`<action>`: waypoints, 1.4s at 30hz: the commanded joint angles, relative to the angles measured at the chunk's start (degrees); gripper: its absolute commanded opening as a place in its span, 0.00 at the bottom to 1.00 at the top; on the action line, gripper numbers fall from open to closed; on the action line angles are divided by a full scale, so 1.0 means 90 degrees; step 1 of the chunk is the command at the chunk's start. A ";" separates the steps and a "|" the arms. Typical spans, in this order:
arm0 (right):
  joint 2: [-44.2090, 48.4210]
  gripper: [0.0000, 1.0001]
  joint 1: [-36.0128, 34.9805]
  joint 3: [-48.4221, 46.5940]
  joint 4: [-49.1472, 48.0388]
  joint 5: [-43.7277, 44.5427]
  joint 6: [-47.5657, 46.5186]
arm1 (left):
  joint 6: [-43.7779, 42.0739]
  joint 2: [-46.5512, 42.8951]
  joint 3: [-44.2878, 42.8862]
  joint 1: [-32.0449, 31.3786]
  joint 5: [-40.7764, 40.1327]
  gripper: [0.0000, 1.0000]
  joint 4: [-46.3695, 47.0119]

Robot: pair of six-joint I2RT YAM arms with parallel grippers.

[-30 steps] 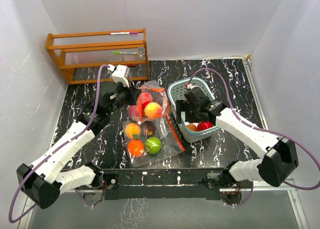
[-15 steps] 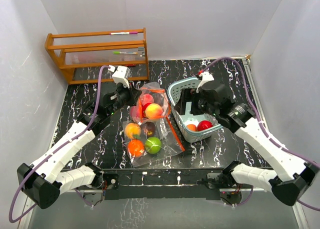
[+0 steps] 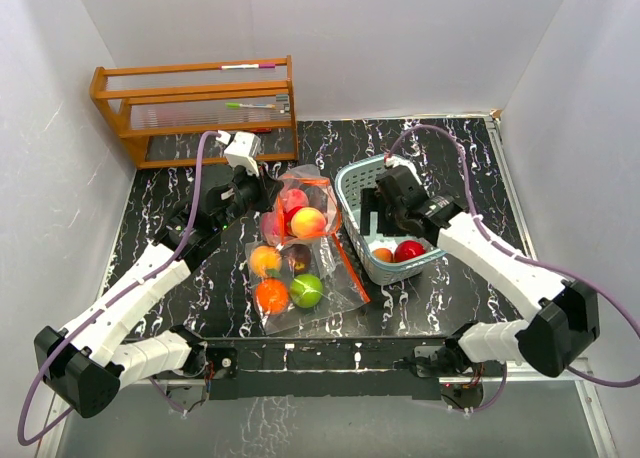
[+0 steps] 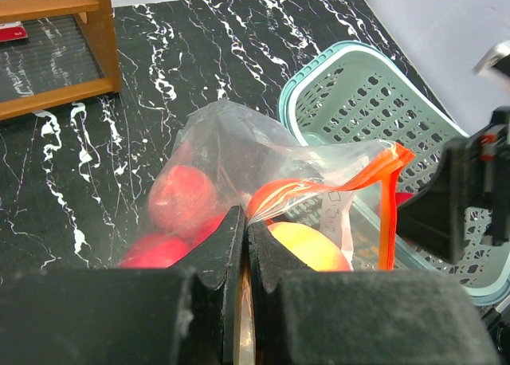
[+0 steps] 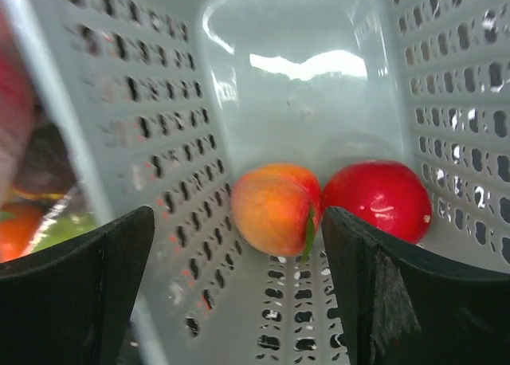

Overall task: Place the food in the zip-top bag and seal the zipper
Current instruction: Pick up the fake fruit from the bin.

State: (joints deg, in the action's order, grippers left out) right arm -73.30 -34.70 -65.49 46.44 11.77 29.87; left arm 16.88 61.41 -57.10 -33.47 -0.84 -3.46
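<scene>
My left gripper (image 4: 243, 253) is pressed together on a fold of the bag (image 4: 231, 142) beside its orange zipper (image 4: 388, 198), holding that far end up off the table (image 3: 460, 288). My right gripper (image 5: 239, 249) is spread wide and hangs inside the basket (image 5: 119, 102), holding nothing.

The step, as I judge it, is picking one of the last fruits. The peach (image 5: 275, 208) lies close to my right jaw, so I would shift right before dropping onto it. The left jaw has to stay clear of the slatted wall. The right jaw has to slip in where the peach touches the red fruit (image 5: 376, 199). Both are round and glossy, so I would close slowly across the widest part. The left side should keep the bag mouth raised toward the basket.

The basket, right of the bag, holds only those two, at its near end. Eight fruits show through the bag: red, two pink and yellow-pink at the far end; two orange, one dark and one green at the near end. The zipper is not yet closed.
</scene>
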 commanded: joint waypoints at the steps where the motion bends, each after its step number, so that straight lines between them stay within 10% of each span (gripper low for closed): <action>1: -0.0193 0.89 0.0012 0.0551 0.0003 -0.0411 -0.0096 | -0.0029 -0.0116 0.0016 0.0028 0.0055 0.00 0.0239; 30: -0.1549 0.85 0.0152 0.1134 -0.0613 -0.2215 -0.1426 | 0.0050 -0.0094 0.0128 0.0121 0.0065 0.00 0.0329; 33: -0.1289 0.70 0.0273 0.0979 -0.0596 -0.2270 -0.1373 | 0.0055 -0.0085 0.0134 0.0139 0.0064 0.00 0.0335; 36: -0.0916 0.22 0.0377 0.0671 -0.0563 -0.2129 -0.1337 | 0.0067 -0.0065 0.0136 0.0154 0.0073 0.00 0.0345; 42: -0.0471 0.20 0.0490 -0.0148 -0.0437 -0.1756 -0.1469 | 0.0086 -0.0064 0.0143 0.0167 0.0093 0.00 0.0365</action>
State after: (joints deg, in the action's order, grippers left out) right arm -81.41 -31.00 -59.57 43.35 -6.50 18.00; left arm 17.17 61.52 -56.12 -32.36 -0.40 -2.96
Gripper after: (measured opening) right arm 0.643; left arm 0.010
